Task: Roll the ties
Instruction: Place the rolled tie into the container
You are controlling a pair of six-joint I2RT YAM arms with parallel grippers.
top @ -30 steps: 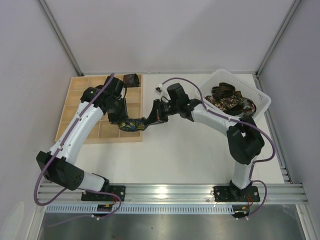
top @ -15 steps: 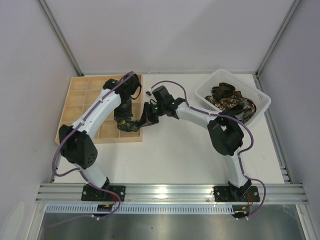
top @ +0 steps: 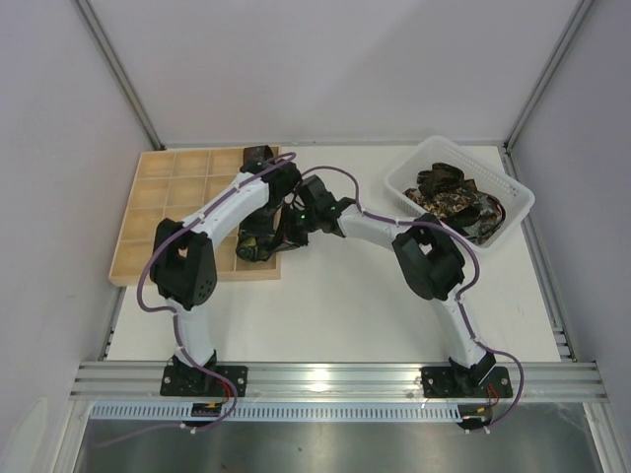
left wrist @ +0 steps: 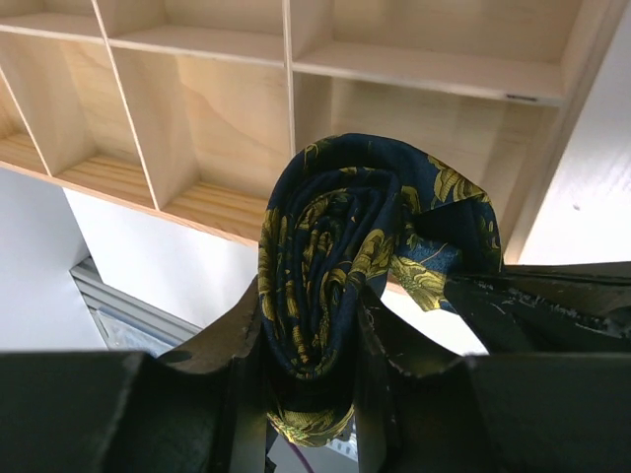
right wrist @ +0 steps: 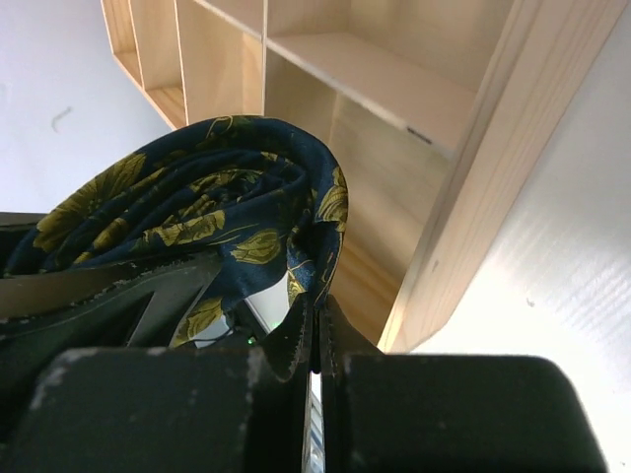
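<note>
The left gripper [left wrist: 311,320] has swung in over the tray's [top: 148,197] near right corner, clamped on the rolled navy tie [left wrist: 335,246], roll axis toward its camera. The right gripper [right wrist: 314,315] pinches the tail, fingers together.

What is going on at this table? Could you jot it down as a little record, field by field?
left hand: closed around the rolled tie, navy with yellow flowers
right hand: shut, pinching the roll's outer fold
where: over the near right corner of the wooden tray
also in tray: a dark roll in a far compartment
white basket: loose ties, at the far right
</note>
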